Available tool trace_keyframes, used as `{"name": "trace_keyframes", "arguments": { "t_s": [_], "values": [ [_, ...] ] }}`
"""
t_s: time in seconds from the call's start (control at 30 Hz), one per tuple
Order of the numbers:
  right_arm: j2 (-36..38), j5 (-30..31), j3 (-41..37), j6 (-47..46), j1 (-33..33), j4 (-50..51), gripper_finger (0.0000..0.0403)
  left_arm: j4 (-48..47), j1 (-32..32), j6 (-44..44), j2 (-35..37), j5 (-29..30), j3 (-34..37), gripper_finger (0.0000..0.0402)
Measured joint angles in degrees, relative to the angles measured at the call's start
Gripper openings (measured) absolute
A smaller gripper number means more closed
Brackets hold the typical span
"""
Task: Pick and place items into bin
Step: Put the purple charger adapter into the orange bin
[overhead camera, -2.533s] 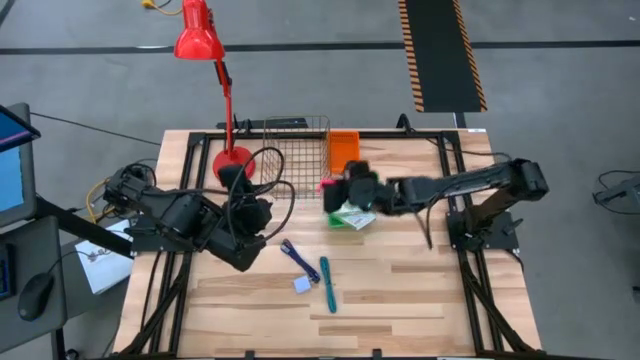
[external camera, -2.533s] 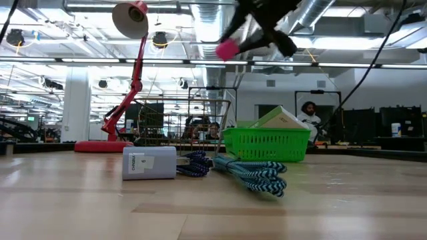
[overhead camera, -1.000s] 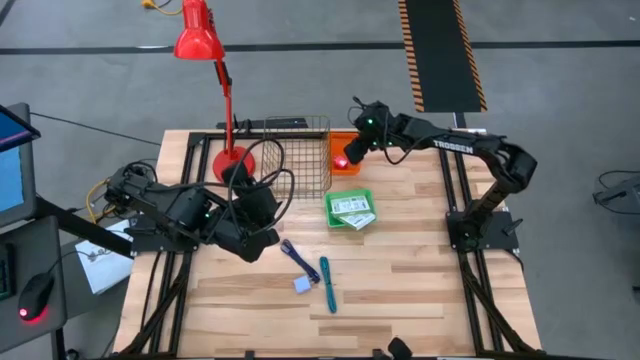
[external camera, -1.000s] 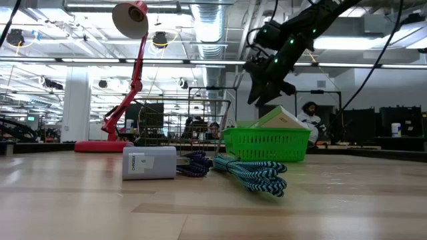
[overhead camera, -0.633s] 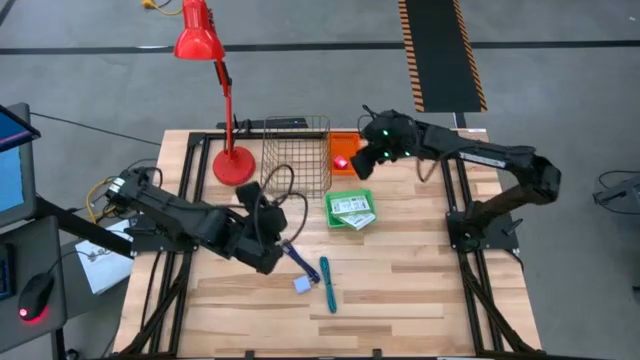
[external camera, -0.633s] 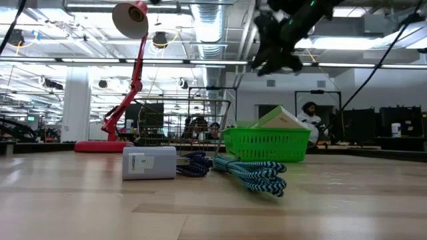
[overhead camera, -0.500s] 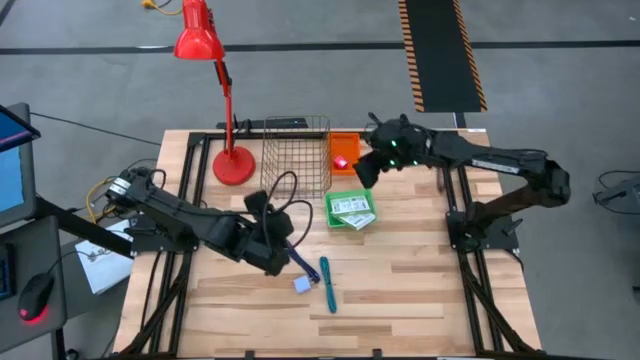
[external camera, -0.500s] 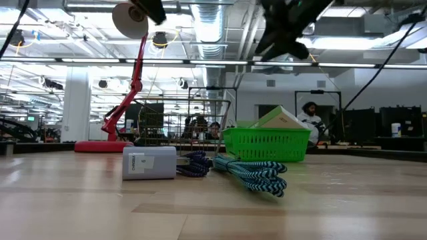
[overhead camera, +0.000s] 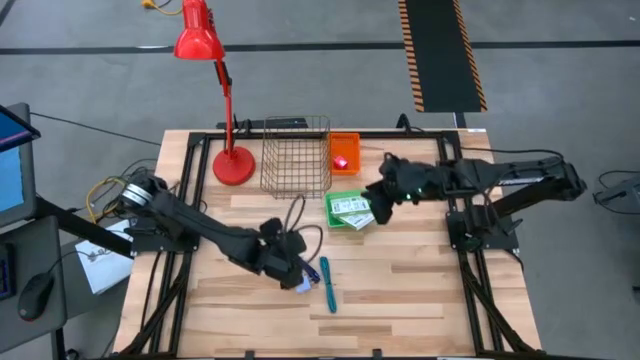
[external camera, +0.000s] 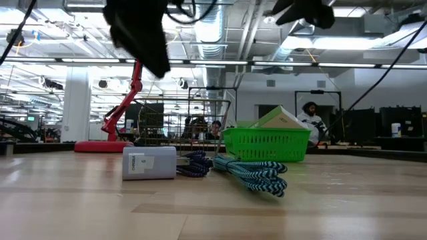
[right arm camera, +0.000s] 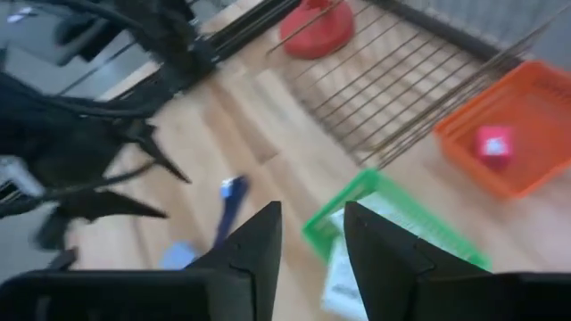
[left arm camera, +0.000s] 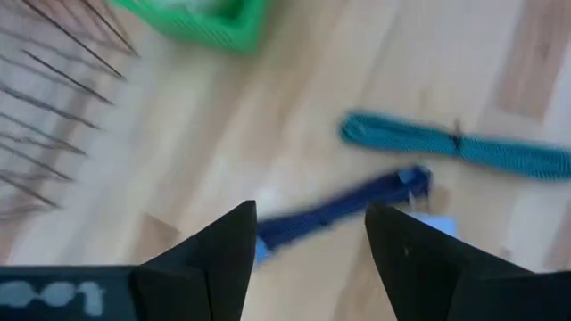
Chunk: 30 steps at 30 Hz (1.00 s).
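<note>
On the tabletop (overhead camera: 420,270), the left gripper (overhead camera: 291,268) reaches out low over the near-centre boards, its fingers (left arm camera: 223,245) parted with nothing between them, right above the dark blue cord (left arm camera: 343,203). The teal cord bundle lies just right of the cord, and a pale-blue cube (overhead camera: 302,285) sits beside the cord's near end, partly under the gripper in the high view.

The right gripper (overhead camera: 381,204) hangs at the right edge of the green basket (overhead camera: 349,211), fingers (right arm camera: 257,241) apart and empty. Two white packets with green print (overhead camera: 351,207) lie inside that basket, at the tabletop's centre.

Behind it, at the far edge, the orange bin (overhead camera: 344,152) holds a pink cube (overhead camera: 342,162). A wire basket (overhead camera: 295,155) stands just left of the bin, and a red lamp (overhead camera: 208,80) has its base at the far left.

In the low view a person (external camera: 309,117) sits in the room beyond the tabletop.
</note>
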State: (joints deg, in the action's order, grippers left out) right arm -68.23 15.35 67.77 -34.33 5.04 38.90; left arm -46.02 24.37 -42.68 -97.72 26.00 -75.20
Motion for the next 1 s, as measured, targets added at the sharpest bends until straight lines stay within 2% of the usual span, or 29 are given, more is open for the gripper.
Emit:
{"name": "trace_keyframes", "arguments": {
  "t_s": [0.27, 0.53, 0.7, 1.0],
  "values": [
    [-0.7, 6.8, -0.1, -8.4, 11.5, 2.2, 0.0153, 3.9, 3.7, -4.5, -5.9, -5.1, 0.0, 0.0201],
    [-0.7, 10.4, 0.0, -16.6, 17.1, 7.9, 0.0189, 8.2, 6.7, -7.6, -6.5, -6.2, 0.0, 0.0209],
    [-0.7, 10.7, 0.0, -16.3, 18.6, 11.7, 0.0204, 8.1, 6.8, -10.8, -6.5, -8.4, 0.0, 0.023],
    [-0.7, 11.8, 0.0, -8.4, 20.9, 17.6, 0.0207, 8.3, 6.8, -12.2, -6.5, -8.2, 0.0, 0.0248]
  ]
}}
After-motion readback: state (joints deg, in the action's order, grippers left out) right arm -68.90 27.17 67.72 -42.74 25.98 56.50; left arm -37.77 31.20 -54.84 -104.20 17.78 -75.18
